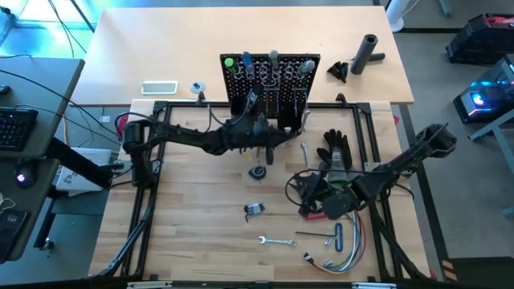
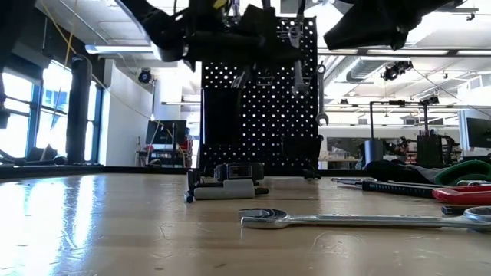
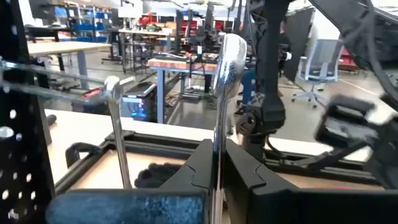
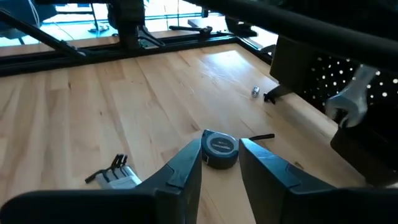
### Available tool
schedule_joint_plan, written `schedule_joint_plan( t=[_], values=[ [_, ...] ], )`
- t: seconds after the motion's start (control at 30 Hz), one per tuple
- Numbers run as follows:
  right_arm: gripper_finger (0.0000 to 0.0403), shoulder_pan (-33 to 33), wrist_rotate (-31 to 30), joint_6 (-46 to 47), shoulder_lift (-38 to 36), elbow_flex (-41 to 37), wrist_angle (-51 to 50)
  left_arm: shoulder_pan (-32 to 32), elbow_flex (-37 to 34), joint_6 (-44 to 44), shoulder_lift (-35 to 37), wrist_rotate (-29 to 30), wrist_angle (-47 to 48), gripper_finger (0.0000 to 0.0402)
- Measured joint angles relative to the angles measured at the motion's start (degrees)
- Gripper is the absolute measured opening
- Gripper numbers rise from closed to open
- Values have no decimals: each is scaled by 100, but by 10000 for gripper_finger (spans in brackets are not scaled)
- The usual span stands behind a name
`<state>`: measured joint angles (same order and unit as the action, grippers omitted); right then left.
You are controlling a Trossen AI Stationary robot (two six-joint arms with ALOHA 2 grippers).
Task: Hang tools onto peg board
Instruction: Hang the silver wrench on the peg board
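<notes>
- High view: left gripper [image 1: 269,144] raised just in front of the peg board [image 1: 271,84], clenched on a silver wrench [image 3: 222,93] standing upright between its fingers
- Second wrench [image 3: 115,124] hangs just beside it on the board
- Right gripper [image 4: 219,163] over the table [image 1: 201,217], fingers parted, nothing held; round tape measure [image 4: 220,149] on the wood beyond its tips
- Another wrench [image 1: 275,240] lies flat, well apart from both grippers

Bright, even overhead light; window glare washes the surface [image 2: 92,230] in the low view; the left wrist view's foreground looks perhaps blurred.
</notes>
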<state>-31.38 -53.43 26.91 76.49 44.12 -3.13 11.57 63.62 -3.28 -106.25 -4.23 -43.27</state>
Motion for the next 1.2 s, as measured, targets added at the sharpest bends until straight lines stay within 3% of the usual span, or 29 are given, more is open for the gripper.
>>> schedule_joint_plan(
  t=[0.27,0.87,0.97,1.07,1.2],
  values=[
    [103,-33,-7,12,0,0,-162,5,650,93,-187,361,949,7],
    [103,-30,31,23,1,0,-354,-305,662,124,-178,842,1460,6],
    [103,-52,-207,19,2,0,-482,-402,662,130,-140,833,1616,7],
    [103,-162,-819,106,-48,0,-995,-500,657,166,-43,803,1869,6],
    [103,-237,-1260,587,-508,0,-1846,-632,648,291,165,855,2251,6]
  ],
)
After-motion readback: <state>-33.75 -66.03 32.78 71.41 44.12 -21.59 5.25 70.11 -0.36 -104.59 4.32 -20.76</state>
